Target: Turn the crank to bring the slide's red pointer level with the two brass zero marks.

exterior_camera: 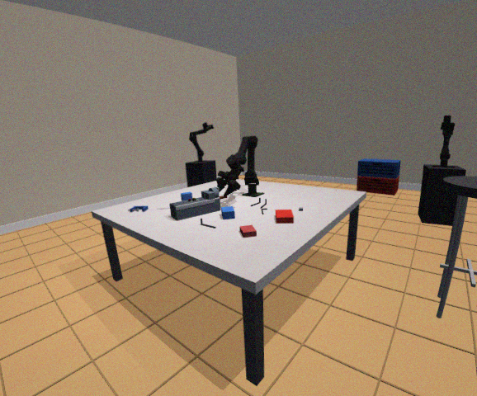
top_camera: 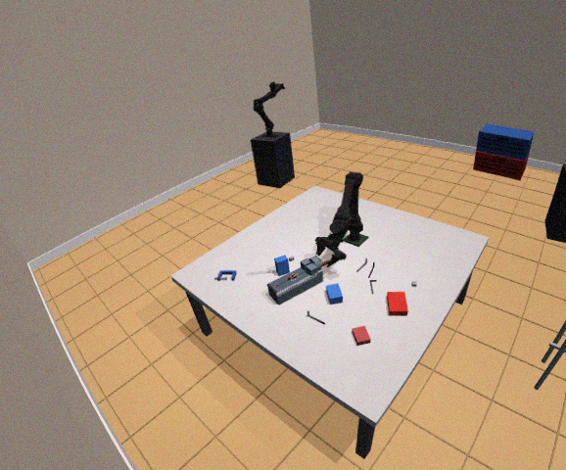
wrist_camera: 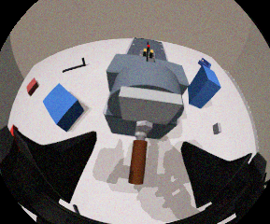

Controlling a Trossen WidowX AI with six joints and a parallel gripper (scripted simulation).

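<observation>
Seen from the top view, the grey machine [top_camera: 293, 286] lies near the middle of the white worktop [top_camera: 425, 237], with the arm bent down over its near end and the pincer [top_camera: 326, 256] just beside the block that carries the crank. Small red and yellow specks on the machine's top look like the red pointer [top_camera: 290, 276] and the brass zero marks, but they are too small here to judge whether they are level. The exterior view shows the same layout from the side: the pincer [exterior_camera: 227, 186] is low at the machine's [exterior_camera: 195, 207] right end, with blue and red blocks and a few dark hex keys scattered near it. The wrist view tells most: the brown handle [wrist_camera: 137, 160] hangs straight down from the grey crank block, and the two dark fingers stand wide to either side of it, apart from it, so the pincer is fully open and holds nothing. The red pointer [wrist_camera: 149, 47] sits close by the yellow marks on the far slide. To finish well, I judge the arm should draw straight back along the handle's line, keeping the fingers spread so neither brushes the handle and nudges the slide off zero.
</observation>
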